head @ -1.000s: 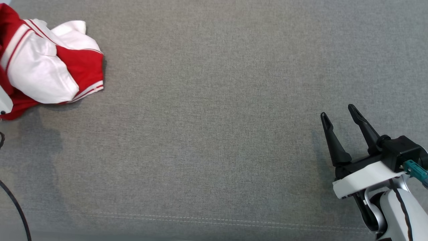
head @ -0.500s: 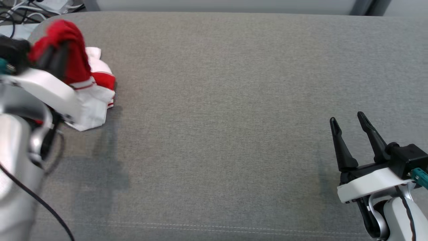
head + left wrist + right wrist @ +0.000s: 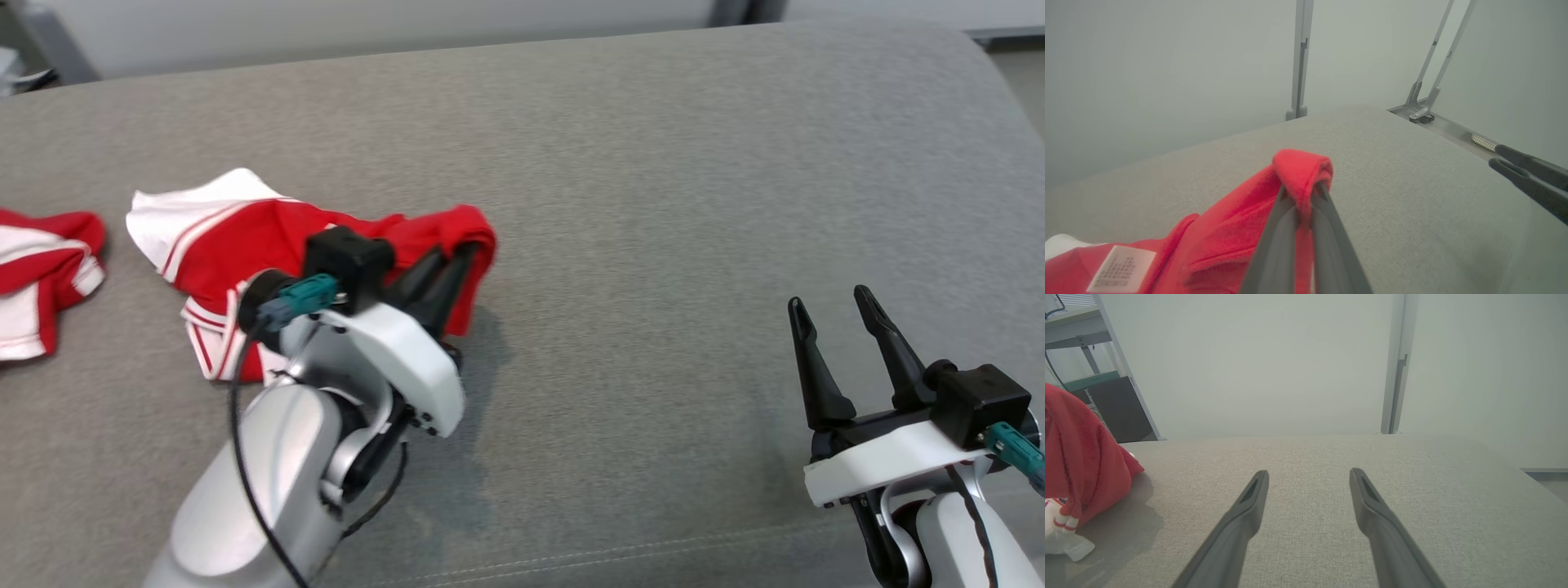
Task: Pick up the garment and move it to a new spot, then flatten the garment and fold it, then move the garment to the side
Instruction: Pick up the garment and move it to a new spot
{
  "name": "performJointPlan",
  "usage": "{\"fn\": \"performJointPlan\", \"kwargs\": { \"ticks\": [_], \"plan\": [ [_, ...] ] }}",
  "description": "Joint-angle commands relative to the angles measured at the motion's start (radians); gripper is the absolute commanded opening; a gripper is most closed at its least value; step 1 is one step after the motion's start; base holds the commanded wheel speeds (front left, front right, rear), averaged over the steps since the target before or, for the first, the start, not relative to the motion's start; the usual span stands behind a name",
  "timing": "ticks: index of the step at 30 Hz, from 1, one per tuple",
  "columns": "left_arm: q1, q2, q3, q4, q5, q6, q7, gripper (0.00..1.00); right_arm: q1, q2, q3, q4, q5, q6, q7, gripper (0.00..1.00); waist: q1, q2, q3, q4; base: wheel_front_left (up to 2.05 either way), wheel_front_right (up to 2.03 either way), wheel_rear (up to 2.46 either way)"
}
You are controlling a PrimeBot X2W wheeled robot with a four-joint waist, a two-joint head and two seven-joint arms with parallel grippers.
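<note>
My left gripper (image 3: 451,261), two long dark fingers on a white wrist, is pressed together on a fold of the red-and-white knit garment (image 3: 245,237). In the left wrist view a red hem loops over the fingertips (image 3: 1284,196), so the pinch looks secure. The pinched end is raised off the grey woven fabric surface (image 3: 653,204), while the rest of the garment trails behind to the left, the white striped part lying on the surface. A second red-and-white piece of cloth (image 3: 41,278) lies apart from it at the far left; I cannot tell what it is.

My right gripper (image 3: 829,300) hovers low at the right with its fingers spread and nothing between them, well apart from the garment.

I judge this to be the first step: carrying the garment to a new spot. Flattening and folding are not yet begun. The next move calls for drawing the held end toward the open middle of the surface, with the trailing part dragging smoothly, then setting it down where both grippers can reach to spread it.
</note>
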Motion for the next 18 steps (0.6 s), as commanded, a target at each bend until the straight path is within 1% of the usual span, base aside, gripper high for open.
{"fn": "performJointPlan", "kwargs": {
  "ticks": [1, 5, 9, 10, 13, 15, 18],
  "plan": [
    [-0.077, -0.002, 0.013, -0.002, -0.002, -0.021, -0.010, 0.00, 0.003, 0.002, 0.020, -0.023, 0.004, 0.004, -0.014, 1.00, 0.0000, 0.0000, -0.002, -0.076, 0.00, 0.00, 0.00],
    [-0.142, -0.048, -0.036, 0.066, 0.010, -0.049, -0.020, 0.00, 0.007, 0.010, 0.032, -0.014, 0.006, 0.004, -0.018, 1.00, 0.0000, 0.0000, -0.001, -0.178, 0.00, 0.00, 0.00],
    [-0.217, -0.083, -0.064, 0.116, 0.027, -0.059, -0.039, 0.00, 0.005, 0.019, 0.047, -0.003, 0.015, 0.004, -0.021, 1.00, 0.0000, 0.0000, 0.016, -0.279, 0.00, 0.00, 0.00],
    [-0.217, -0.083, -0.064, 0.116, 0.027, -0.059, -0.039, 0.00, 0.005, 0.019, 0.047, -0.003, 0.015, 0.004, -0.021, 1.00, 0.0000, 0.0000, 0.016, -0.279, 0.00, 0.00, 0.00],
    [-0.255, -0.098, -0.082, 0.162, 0.033, -0.062, -0.037, 0.00, 0.001, 0.027, 0.056, 0.010, 0.024, 0.004, -0.025, 1.00, 0.0000, 0.0000, 0.036, -0.339, 0.00, 0.00, 0.00],
    [-0.269, -0.102, -0.089, 0.205, 0.033, -0.064, -0.030, 0.00, -0.005, 0.033, 0.064, 0.020, 0.032, 0.004, -0.029, 1.00, 0.0000, 0.0000, 0.051, -0.366, 0.00, 0.00, 0.00],
    [-0.280, -0.105, -0.092, 0.282, 0.023, -0.068, -0.029, 0.00, -0.016, 0.042, 0.073, 0.032, 0.043, 0.004, -0.034, 1.00, 0.0000, 0.0000, 0.073, -0.381, 0.00, 0.00, 0.00]
  ]
}}
